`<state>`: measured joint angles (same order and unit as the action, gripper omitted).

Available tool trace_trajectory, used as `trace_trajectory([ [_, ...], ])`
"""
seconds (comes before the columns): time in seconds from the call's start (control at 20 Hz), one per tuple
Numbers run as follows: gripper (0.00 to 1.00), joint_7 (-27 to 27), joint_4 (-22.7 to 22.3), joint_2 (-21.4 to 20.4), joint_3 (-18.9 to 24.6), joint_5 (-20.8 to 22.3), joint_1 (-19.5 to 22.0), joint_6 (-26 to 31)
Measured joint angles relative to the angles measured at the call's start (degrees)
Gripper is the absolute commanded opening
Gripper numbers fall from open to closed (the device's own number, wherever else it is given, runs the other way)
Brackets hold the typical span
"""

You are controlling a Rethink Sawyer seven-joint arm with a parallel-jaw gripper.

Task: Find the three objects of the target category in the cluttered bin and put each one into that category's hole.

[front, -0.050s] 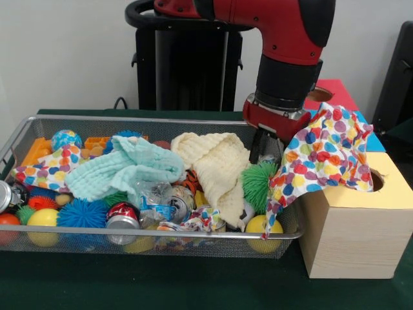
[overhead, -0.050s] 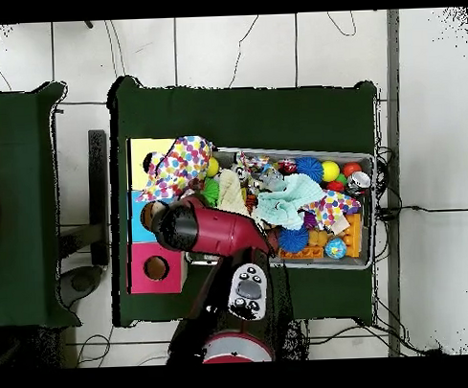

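Note:
A polka-dot cloth (front, -0.050s: 322, 152) (overhead, -0.050s: 179, 165) lies draped over the right end of the wire bin (front, -0.050s: 129, 119) (overhead, -0.050s: 369, 159) and over the top of the pale wooden box (front, -0.050s: 355, 232) (overhead, -0.050s: 140, 147), beside its round hole (front, -0.050s: 376, 181). My gripper (front, -0.050s: 264, 147) hangs low inside the bin's right end, just left of that cloth and above a green spiky ball (front, -0.050s: 258, 184). The arm hides the gripper in the overhead view. A cream cloth (front, -0.050s: 216, 161) (overhead, -0.050s: 228, 192), a mint cloth (front, -0.050s: 122, 168) (overhead, -0.050s: 293, 195) and a second dotted cloth (front, -0.050s: 45, 168) (overhead, -0.050s: 329, 208) lie in the bin.
Crushed cans (front, -0.050s: 122, 216), spiky and smooth balls (front, -0.050s: 42, 219) and orange plastic pieces (front, -0.050s: 35, 150) fill the bin. A blue box (overhead, -0.050s: 136, 213) and a red box with a hole (overhead, -0.050s: 155, 269) stand in a row behind the wooden one.

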<state>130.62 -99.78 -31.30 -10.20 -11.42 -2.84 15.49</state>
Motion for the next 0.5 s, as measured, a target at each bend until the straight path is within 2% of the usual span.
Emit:
trace_trajectory([
  [0.15,1.00,0.00,-2.55,-3.09,0.81,1.13,1.23,2.60],
  [0.4,1.00,0.00,-5.61,-7.44,0.92,2.97,2.58,11.53],
  [0.5,1.00,0.00,-6.33,-9.20,0.94,3.86,3.20,17.47],
])
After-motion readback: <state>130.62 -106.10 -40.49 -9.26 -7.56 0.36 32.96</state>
